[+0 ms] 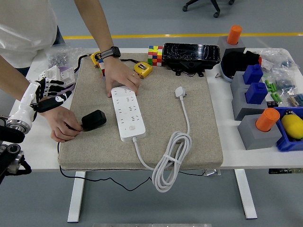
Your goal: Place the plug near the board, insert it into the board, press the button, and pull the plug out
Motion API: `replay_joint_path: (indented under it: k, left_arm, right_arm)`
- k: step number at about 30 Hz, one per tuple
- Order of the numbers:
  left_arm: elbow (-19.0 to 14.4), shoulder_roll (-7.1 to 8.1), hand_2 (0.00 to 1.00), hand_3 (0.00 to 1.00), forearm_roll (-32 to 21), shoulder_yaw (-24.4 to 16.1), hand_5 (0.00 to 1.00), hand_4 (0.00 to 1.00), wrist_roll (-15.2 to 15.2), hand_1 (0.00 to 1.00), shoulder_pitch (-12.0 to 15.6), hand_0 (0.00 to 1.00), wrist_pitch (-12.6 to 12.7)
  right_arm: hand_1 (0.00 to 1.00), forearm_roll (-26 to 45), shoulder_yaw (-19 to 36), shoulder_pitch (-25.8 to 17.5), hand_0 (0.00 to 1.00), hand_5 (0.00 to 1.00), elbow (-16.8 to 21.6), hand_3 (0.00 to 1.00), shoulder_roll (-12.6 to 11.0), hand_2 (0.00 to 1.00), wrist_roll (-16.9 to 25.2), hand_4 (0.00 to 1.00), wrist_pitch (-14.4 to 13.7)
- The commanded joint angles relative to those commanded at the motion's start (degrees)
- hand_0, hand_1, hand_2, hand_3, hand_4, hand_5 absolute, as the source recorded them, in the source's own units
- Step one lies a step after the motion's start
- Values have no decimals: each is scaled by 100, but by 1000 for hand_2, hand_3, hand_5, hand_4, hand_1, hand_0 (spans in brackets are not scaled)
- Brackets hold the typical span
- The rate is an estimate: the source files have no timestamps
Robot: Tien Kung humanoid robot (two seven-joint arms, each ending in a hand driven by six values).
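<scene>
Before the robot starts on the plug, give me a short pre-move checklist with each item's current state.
1. White power strip lying flat on the beige pad: ok.
2. Strip free of hands: not ok, a person's hand rests on its far end.
3. Black plug adapter free to grasp: not ok, the person's other hand holds it.
4. Robot's left hand empty, fingers relaxed: ok, hovering at the table's left edge.
5. Right hand ready: cannot tell, out of view.
6. Strip sockets unoccupied: ok.
</scene>
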Motion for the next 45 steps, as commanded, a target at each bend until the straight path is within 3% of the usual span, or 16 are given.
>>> replay_joint_path:
  k: [45]
  left_arm:
    - [3,31,585,590,-16,64,207,809,23,663,-83,670,-21]
  right_arm:
    - [685,4,-13,79,674,542,11,597,-75,686,-17,991,-26]
